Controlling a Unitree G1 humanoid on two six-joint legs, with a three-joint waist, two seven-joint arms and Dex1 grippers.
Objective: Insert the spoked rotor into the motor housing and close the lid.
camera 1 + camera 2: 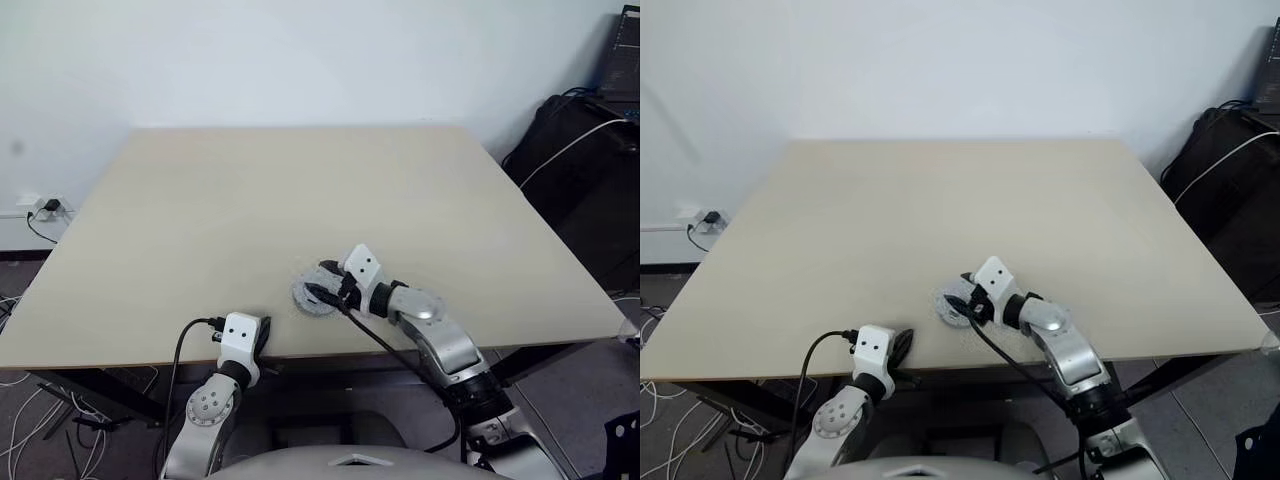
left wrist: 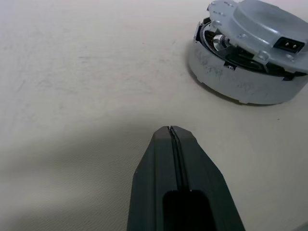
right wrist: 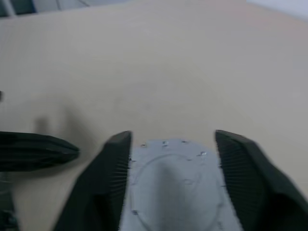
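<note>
1. Sitting near the front edge of the tabletop [image 1: 300, 200], a little right of its middle, the motor housing [image 2: 226, 79] is resting flat on the pale surface, well away from the back edge and from all the corners.
2. The lid [image 2: 262, 31] is lying on top of the housing, tilted and not seated flush: in the left wrist view a gap is showing on one side, with silver and dark inner parts visible through it. Whether those parts belong to the spoked rotor is not something the pictures are making clear.
3. The lid's upper face is showing smooth grey with a raised round centre, small bosses around its rim and a small dark rectangular socket near one edge.
4. The right gripper [image 3: 173, 144] is reaching in from the front right, over the housing, with its two black fingers [image 3: 108, 163] standing apart, one at each side of the grey disc. In the right wrist view the fingers are flanking the lid rather than pressing on it; contact cannot be told.
5. The left gripper [image 2: 171, 130] is hanging at the front edge of the tabletop, left of the housing and clearly apart from it, its fingers pressed together on nothing, tips pointing across the bare surface.
6. A black cable [image 1: 385, 345] is running along the right arm, past the front edge.
</note>
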